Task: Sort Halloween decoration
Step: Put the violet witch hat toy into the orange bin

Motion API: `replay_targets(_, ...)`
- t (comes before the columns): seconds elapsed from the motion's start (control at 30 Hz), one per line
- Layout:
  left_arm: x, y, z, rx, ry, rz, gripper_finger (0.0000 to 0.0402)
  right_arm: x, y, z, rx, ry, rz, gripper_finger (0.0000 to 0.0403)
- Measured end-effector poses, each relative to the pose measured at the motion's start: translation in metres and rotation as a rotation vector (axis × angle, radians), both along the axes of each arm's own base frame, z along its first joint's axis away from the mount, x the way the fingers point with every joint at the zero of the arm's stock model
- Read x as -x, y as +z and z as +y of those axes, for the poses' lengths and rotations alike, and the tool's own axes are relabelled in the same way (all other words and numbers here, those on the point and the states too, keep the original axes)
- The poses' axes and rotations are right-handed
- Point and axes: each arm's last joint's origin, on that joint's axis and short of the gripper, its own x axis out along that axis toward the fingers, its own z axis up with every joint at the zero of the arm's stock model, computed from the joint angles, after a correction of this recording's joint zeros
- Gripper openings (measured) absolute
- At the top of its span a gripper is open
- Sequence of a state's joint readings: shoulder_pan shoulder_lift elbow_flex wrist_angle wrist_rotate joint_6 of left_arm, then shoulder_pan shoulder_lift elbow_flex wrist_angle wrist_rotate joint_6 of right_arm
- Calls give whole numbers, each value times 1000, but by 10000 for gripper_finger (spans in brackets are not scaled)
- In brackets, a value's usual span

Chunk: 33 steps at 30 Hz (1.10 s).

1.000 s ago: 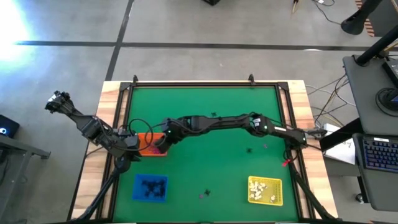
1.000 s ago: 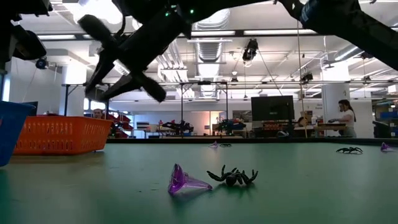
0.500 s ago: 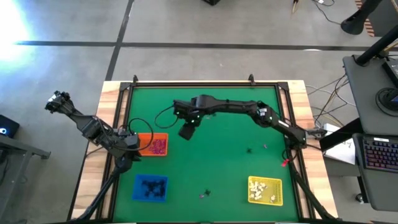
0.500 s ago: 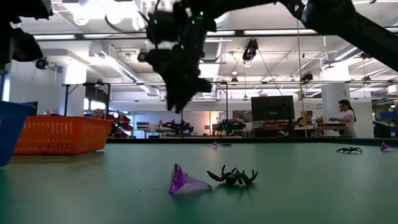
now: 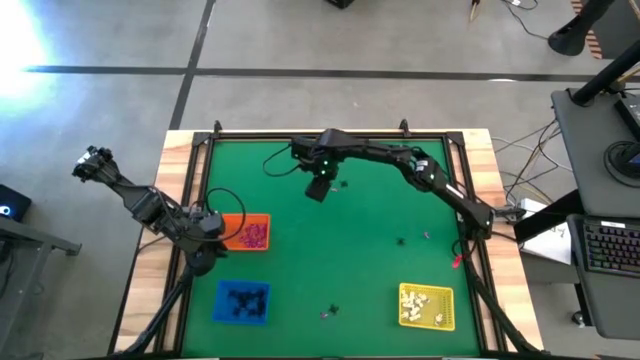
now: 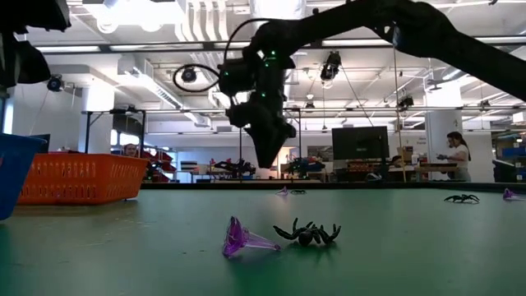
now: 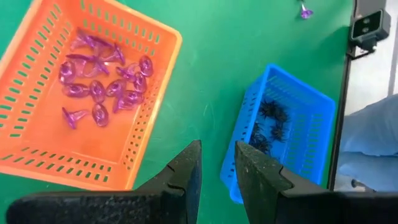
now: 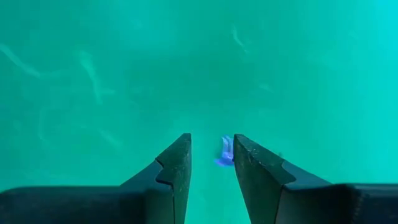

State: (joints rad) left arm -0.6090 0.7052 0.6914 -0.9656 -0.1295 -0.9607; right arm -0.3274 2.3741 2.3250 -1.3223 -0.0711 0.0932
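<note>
A: Roughly, nearest first, clock read off the overhead view. At 6 o'clock a purple cone [image 6: 245,241] lies on its side just beside a black spider [image 6: 308,233], both loose on the green mat [image 5: 330,250].

B: Trays?

A: Blue tray [image 5: 241,302] at 7 holds black spiders; yellow tray [image 5: 427,306] at 5 holds white pieces; orange tray [image 5: 246,232] at 9 holds purple cones [image 7: 99,87]. So most of the sorting looks done.

B: What's left?

A: The pair at 6, a spider [image 5: 401,240] and a small purple bit [image 5: 427,236] toward 3 to 4, and a dark trinket [image 5: 344,184] near 12. Possibly others too small to tell.

B: Grippers?

A: Left gripper [image 7: 216,163] waits at 9 between the orange and blue trays, fingers narrowly parted, nothing between them. Right gripper [image 5: 318,188] hangs near 12, pointing down, narrow gap, empty; a small purple piece [image 8: 225,151] shows on the mat past its fingers.

B: Change from a second back?

A: The right arm was reaching over the orange tray then; it has swung away to 12. Left arm unmoved.
</note>
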Motion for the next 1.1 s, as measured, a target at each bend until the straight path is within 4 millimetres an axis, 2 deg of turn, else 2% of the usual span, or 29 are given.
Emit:
replay_targets(0.2,-1,0,2,-33,48,-23,78,15,-25,-17,-41,10,89,108)
replay_targets(0.47,-1,0,3,-53,79,-40,78,25,-52,-16,-75,31,167,100)
replay_targets(0.7,-1,0,3,-41,101,-37,78,27,-57,-15,-79,40,174,93)
replay_targets(0.9,-2,0,3,-40,102,-36,78,27,-56,-15,-84,28,176,24)
replay_targets(1.1,-1,0,3,-39,102,-36,78,25,-47,-16,-70,-4,156,13)
